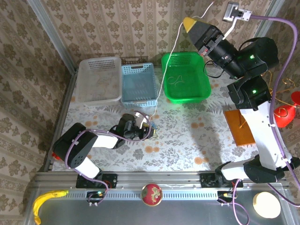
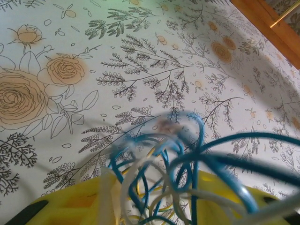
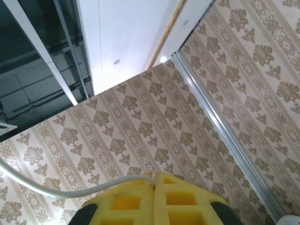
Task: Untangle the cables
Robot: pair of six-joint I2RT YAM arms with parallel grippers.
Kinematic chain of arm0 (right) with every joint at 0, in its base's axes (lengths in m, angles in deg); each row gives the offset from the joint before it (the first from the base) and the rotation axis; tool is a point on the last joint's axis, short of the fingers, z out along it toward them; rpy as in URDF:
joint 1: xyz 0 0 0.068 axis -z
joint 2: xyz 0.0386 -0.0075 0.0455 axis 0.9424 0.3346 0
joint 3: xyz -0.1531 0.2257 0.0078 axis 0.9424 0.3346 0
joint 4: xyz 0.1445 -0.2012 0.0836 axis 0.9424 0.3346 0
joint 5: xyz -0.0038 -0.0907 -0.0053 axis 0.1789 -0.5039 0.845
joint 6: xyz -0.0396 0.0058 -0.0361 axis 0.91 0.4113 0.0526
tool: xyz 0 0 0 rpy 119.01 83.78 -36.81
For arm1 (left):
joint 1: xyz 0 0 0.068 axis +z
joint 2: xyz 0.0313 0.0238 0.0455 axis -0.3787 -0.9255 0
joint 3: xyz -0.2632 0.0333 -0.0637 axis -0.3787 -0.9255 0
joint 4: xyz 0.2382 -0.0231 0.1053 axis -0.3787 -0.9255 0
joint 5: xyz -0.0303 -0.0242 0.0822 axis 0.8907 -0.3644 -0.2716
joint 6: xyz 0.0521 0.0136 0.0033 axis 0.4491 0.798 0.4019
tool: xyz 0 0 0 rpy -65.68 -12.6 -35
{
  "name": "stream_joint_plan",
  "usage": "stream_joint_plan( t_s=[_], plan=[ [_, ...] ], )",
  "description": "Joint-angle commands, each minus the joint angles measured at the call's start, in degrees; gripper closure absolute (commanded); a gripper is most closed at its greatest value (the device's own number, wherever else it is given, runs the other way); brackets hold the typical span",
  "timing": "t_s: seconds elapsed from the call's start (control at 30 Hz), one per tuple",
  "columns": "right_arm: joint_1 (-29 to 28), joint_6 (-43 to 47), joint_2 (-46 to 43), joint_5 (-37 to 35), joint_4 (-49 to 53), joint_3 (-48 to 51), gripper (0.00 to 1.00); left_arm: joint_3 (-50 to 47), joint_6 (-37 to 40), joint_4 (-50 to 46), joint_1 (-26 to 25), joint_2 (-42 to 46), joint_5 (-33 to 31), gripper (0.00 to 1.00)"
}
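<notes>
A small tangle of blue, whitish and yellow cables (image 1: 153,127) lies on the flowered tablecloth near the middle. My left gripper (image 1: 148,129) reaches in low from the left. In the left wrist view its yellow fingers (image 2: 70,206) stand either side of the tangle (image 2: 159,159) and close on the looped strands, left gripper (image 2: 154,190). One white cable (image 1: 168,56) runs from the tangle up to my right gripper (image 1: 187,22), raised high near the back wall. The right gripper (image 3: 153,176) is shut, pinching that white cable (image 3: 56,191) at its fingertips. A thin yellowish cable (image 1: 175,80) lies in the green basket.
Three baskets stand at the back: white (image 1: 98,79), blue (image 1: 138,86), green (image 1: 206,86). A wooden board (image 1: 236,127) and a gold wire stand with red ornaments (image 1: 286,115) are at the right. A banana (image 1: 47,199) and a red ball (image 1: 151,193) lie on the front rail.
</notes>
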Motion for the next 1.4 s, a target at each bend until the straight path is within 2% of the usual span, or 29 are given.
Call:
stream_joint_plan(
  t_s=[0.0, 0.17, 0.47, 0.9, 1.13, 1.23, 1.37],
  plan=[
    [1.1, 1.3, 0.5, -1.7, 1.4, -2.3, 1.00, -0.9, -1.0, 1.9, 0.6, -0.7, 0.8, 0.59],
    [4.6, -0.2, 1.1, -1.7, 1.5, -4.3, 1.00, -0.9, -1.1, 1.5, 0.9, -0.1, 1.0, 0.58],
    [9.4, -1.8, 7.5, -0.5, 4.8, -16.4, 1.00, -1.8, -1.3, 2.0, 1.4, -1.0, 1.5, 0.60],
    [11.7, -2.7, 11.8, 0.6, 8.0, -27.6, 1.00, -2.1, -1.5, 2.3, 1.8, -1.1, 1.8, 0.57],
    [12.4, -2.7, 11.8, 0.7, 8.3, -28.2, 1.00, -2.7, -1.7, 2.9, 1.8, -1.6, 1.8, 0.56],
    [12.4, -3.6, 11.8, 1.5, 7.8, -27.7, 1.00, -2.9, -2.0, 3.2, 1.9, -1.6, 2.0, 0.52],
    [12.2, -6.6, 11.4, 4.6, 5.1, -24.0, 1.00, -2.7, -2.5, 3.1, 1.9, 0.2, 2.3, 0.41]
  ],
)
